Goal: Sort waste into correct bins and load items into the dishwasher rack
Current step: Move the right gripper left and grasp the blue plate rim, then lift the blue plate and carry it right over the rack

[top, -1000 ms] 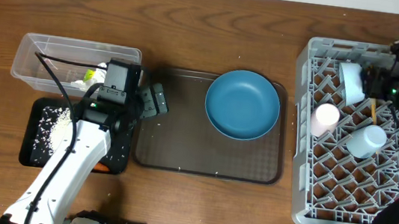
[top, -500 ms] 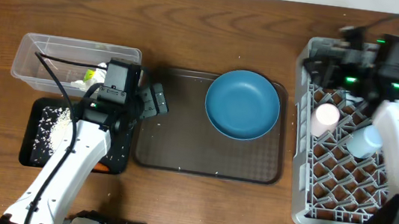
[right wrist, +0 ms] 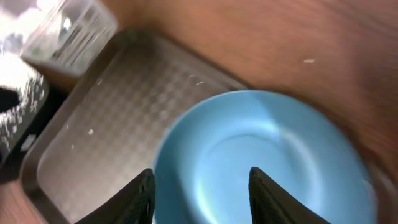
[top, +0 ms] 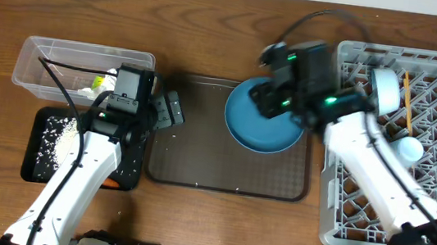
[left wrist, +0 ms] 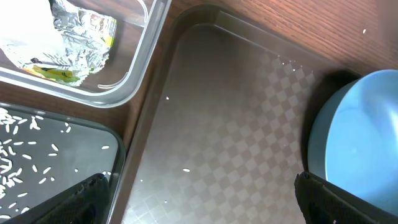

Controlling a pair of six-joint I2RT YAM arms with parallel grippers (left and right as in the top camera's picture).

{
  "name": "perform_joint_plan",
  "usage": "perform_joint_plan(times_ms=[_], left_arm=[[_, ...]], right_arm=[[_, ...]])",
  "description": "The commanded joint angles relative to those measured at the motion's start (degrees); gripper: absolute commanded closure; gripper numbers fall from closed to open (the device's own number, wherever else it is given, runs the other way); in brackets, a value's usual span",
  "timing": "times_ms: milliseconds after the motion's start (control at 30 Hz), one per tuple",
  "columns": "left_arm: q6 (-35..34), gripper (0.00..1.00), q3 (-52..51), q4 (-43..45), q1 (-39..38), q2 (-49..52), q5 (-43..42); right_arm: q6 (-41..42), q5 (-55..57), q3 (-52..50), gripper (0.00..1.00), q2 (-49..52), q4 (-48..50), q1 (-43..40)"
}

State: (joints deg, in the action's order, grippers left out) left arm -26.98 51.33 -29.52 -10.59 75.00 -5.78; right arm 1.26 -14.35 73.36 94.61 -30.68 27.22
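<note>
The blue plate [top: 252, 134] lies on the brown serving tray [top: 198, 157]. My right gripper [top: 269, 95] hovers over the plate, open and empty; in the right wrist view its fingers [right wrist: 140, 196] straddle the plate [right wrist: 267, 149]. My left gripper [top: 172, 111] is open and empty over the brown tray's left edge [left wrist: 217, 124]. The snack wrapper [left wrist: 78, 43] lies in the clear tub [top: 53, 54]. Rice [top: 58, 137] and the carrot [top: 112, 183] are in the black tray [top: 32, 169]. The white bowl [top: 383, 90], chopsticks [top: 407, 103] and light-blue cup [top: 408, 148] sit in the grey rack [top: 406, 218]. The pink cup is hidden.
A few loose rice grains [left wrist: 185, 170] lie on the brown tray. The clear tub and black tray stand one behind the other left of it, close to my left arm. The rack fills the right side of the table, its raised wall [top: 324, 151] beside the brown tray.
My right arm has swung left from over the rack to above the blue plate and now covers the pink cup. My left arm has not moved.
</note>
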Motion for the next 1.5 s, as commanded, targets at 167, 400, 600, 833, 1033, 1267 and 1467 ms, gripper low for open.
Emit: perform_joint_plan(times_ms=[167,400,600,833,1033,1267,1467], left_arm=[[0.2,0.02,-0.1,0.0,0.2,0.2,0.7],[0.2,0.02,-0.1,0.0,0.2,0.2,0.7],[0.2,0.02,-0.1,0.0,0.2,0.2,0.7],[0.2,0.02,-0.1,0.0,0.2,0.2,0.7],[0.2,0.02,-0.1,0.0,0.2,0.2,0.7],[0.2,0.02,-0.1,0.0,0.2,0.2,0.7],[0.2,0.02,-0.1,0.0,0.2,0.2,0.7]], right_arm=[[-1.1,13.6,-1.5,0.51,7.4,-0.1,11.1],[-1.1,14.0,-1.5,0.55,13.7,-0.3,15.5],[-1.1,14.1,-1.5,0.87,15.0,-0.2,16.0],[-0.4,13.6,-1.4,0.99,13.8,0.5,15.9],[1.6,8.2,-0.4,0.99,6.2,1.4,14.4],[3.6,1.5,0.0,0.99,-11.4,3.0,4.5],[4.1,-18.7,0.0,0.99,-23.3,2.5,-16.1]])
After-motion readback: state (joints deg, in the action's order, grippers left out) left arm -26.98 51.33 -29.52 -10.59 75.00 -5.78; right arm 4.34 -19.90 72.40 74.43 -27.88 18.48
